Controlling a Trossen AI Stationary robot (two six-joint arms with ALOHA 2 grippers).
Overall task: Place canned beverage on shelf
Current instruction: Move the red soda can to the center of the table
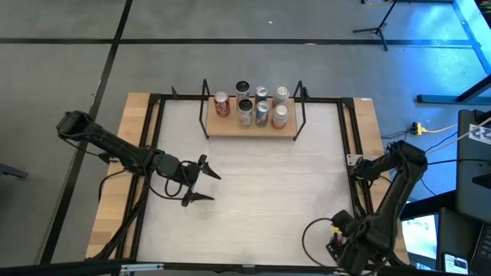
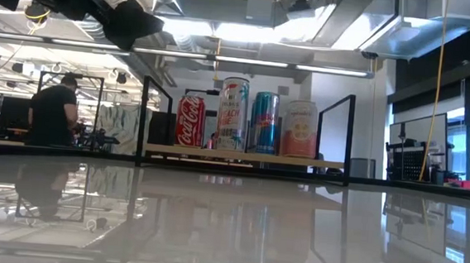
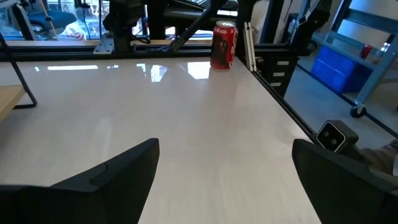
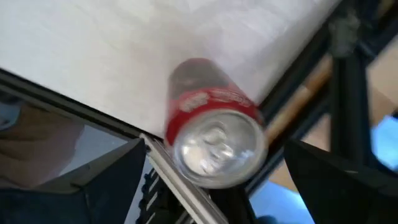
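The right tool (image 4: 211, 180) hangs wide open over the red aluminium can (image 4: 214, 134): light, slippery, best gripped mid-body

A: What can't you make out here?

B: From above, the right gripper (image 1: 343, 247) sits at the picture's bottom edge among cables, and the red can (image 4: 214, 134) near it is hidden from that camera. The right wrist view shows the can badly blurred, its label unreadable.

A: And the shelf (image 1: 252, 126)?

B: Its cans are too small from above to read. From tabletop height the back row hides behind the front cans (image 2: 244, 116).

A: The left fingers (image 3: 112, 177)?

B: Cut off by the bottom edge of the left wrist view.
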